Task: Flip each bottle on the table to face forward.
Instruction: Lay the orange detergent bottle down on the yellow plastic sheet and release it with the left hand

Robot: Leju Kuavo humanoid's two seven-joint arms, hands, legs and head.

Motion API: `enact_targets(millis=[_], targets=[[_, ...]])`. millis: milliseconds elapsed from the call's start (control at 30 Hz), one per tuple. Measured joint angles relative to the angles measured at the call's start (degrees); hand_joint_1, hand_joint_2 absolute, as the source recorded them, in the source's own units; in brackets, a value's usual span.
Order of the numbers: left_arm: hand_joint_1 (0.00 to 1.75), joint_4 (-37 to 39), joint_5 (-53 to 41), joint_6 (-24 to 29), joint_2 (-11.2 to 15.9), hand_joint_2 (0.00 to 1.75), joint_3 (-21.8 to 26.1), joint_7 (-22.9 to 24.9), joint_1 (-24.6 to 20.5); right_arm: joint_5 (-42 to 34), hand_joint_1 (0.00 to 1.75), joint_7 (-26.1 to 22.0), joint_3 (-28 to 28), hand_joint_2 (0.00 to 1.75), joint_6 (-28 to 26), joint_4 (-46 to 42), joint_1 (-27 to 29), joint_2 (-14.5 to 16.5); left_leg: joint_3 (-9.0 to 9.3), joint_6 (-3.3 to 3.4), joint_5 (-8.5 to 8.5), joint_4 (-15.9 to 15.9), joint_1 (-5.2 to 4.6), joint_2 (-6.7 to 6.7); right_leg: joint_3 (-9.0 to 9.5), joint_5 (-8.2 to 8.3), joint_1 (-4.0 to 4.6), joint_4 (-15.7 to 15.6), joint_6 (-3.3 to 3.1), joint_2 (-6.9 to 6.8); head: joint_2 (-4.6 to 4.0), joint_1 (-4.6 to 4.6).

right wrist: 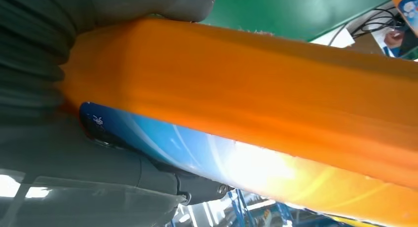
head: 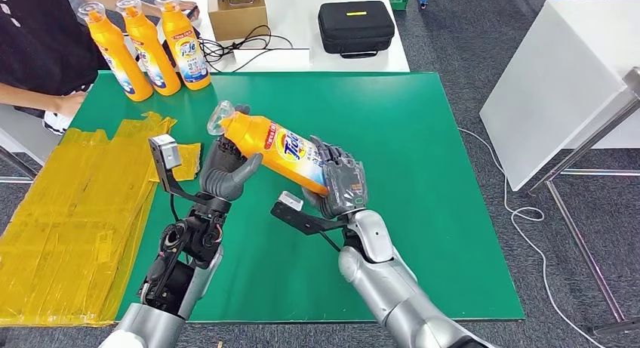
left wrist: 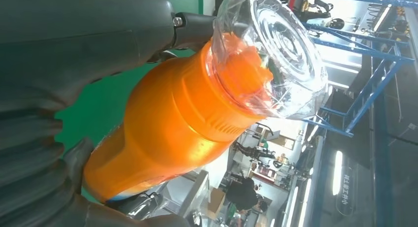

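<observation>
I hold one orange bottle (head: 281,149) above the green mat (head: 423,137), lying on its side, its clear cap (head: 220,116) pointing far-left and its base near-right. My left hand (head: 226,170) cradles it openly near the neck, thumb under the body; my right hand (head: 341,184) grips the base end, fingers folded over it. The label faces up toward my head. In the left wrist view the cap (left wrist: 276,54) sits clear of my thumb. Three more bottles (head: 147,46) stand upright in a row at the mat's far-left corner, with a person (head: 38,46) just beside them. Yellow tape (head: 75,212) covers the table left of the mat. A black case (head: 355,27) lies on the white table beyond.
</observation>
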Motion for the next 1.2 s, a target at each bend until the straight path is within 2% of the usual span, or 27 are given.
enact_targets(millis=[333, 700, 733, 833, 867, 1200], targets=[[0.00, 0.6, 4.3, -0.9, 0.4, 1.75, -0.1, -0.5, -0.1, 2.4, 1.75, -2.6, 3.8, 1.75, -3.0, -0.3, 0.8, 1.0, 0.00, 0.00, 0.00, 0.0, 0.01, 0.03, -0.04, 0.00, 0.01, 0.0, 0.00, 0.01, 0.00, 0.01], [0.00, 5.6, 7.4, -2.5, 1.4, 1.75, 0.9, -2.5, -1.8, 1.2, 1.75, -3.7, 8.4, 1.75, -3.0, -2.3, 1.9, 0.7, -0.01, 0.00, 0.00, 0.0, 0.01, 0.03, -0.03, 0.00, 0.00, 0.0, -0.01, 0.01, 0.00, 0.01], [0.15, 6.0, 7.5, -2.6, 1.5, 1.75, 1.1, -2.7, -1.9, 1.1, 1.75, -3.7, 8.8, 1.75, -3.0, -2.4, 1.9, 0.7, -0.01, 0.00, 0.00, 0.0, 0.01, 0.03, -0.04, 0.00, 0.01, 0.0, -0.01, 0.01, 0.00, 0.01], [1.45, 6.9, 7.5, -2.4, 1.7, 1.75, 1.3, -3.4, -2.1, 0.6, 1.75, -3.7, 9.4, 1.75, -2.9, -2.3, 2.0, 0.6, -0.02, 0.00, 0.00, 0.0, 0.01, 0.03, -0.04, 0.00, 0.01, 0.0, 0.00, 0.01, 0.00, 0.01], [1.73, 7.1, 7.5, -2.3, 1.7, 1.75, 1.5, -3.7, -2.2, 0.4, 1.75, -3.7, 9.7, 1.75, -2.9, -2.2, 2.0, 0.6, -0.03, 0.00, 0.00, 0.0, 0.01, 0.03, -0.04, 0.00, 0.01, 0.0, 0.00, 0.01, 0.00, 0.00], [1.75, 7.1, 5.8, -0.5, 1.7, 1.75, 2.3, -5.5, -1.8, -1.4, 1.75, -3.5, 11.9, 1.75, -2.9, -1.1, 1.5, 0.6, -0.03, 0.00, 0.00, 0.0, 0.01, 0.03, -0.04, 0.00, 0.01, 0.0, 0.00, 0.01, 0.00, 0.01]])
